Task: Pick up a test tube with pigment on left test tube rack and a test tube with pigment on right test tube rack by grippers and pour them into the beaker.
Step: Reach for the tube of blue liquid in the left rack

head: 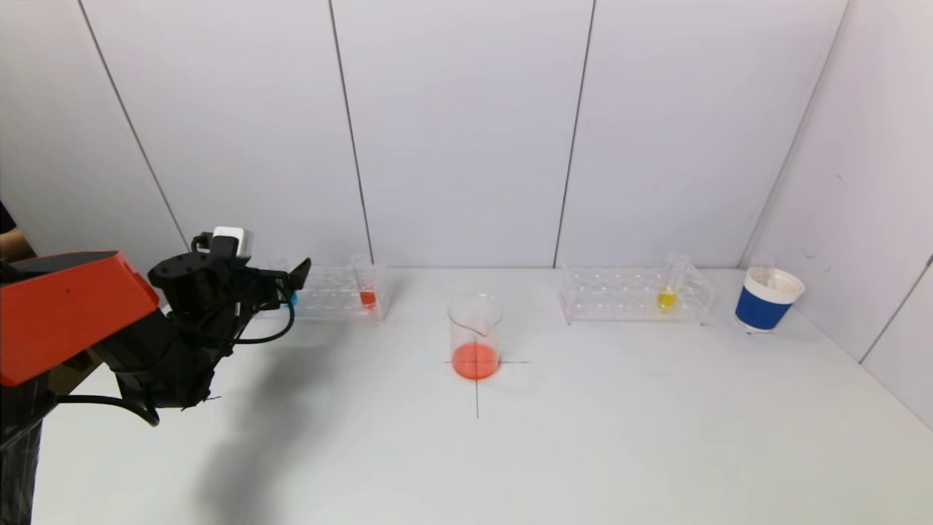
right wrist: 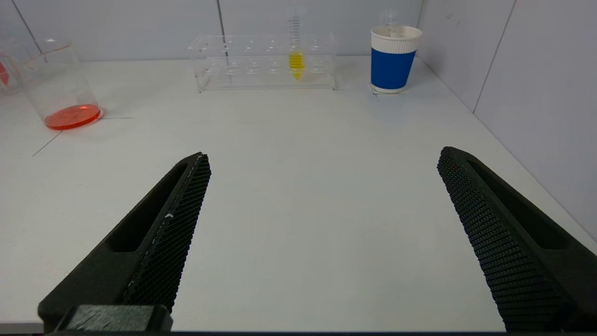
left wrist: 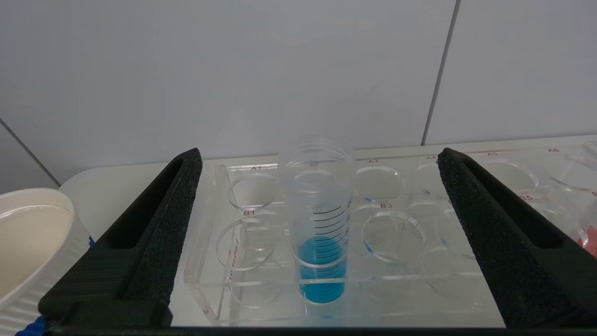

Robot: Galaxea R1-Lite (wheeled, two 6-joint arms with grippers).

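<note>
The left test tube rack is clear plastic and holds a tube of blue pigment and one of red pigment. My left gripper is at that rack's left end, open. In the left wrist view the blue tube stands centred between the wide-apart fingers, touching neither. The beaker stands at mid-table on a drawn cross, with orange-red liquid in its bottom. The right test tube rack holds a yellow tube. My right gripper hangs open over bare table, far short of the yellow tube.
A blue and white paper cup stands to the right of the right rack, near the side wall. Another white cup rim sits just beside the left rack. Wall panels close off the back of the table.
</note>
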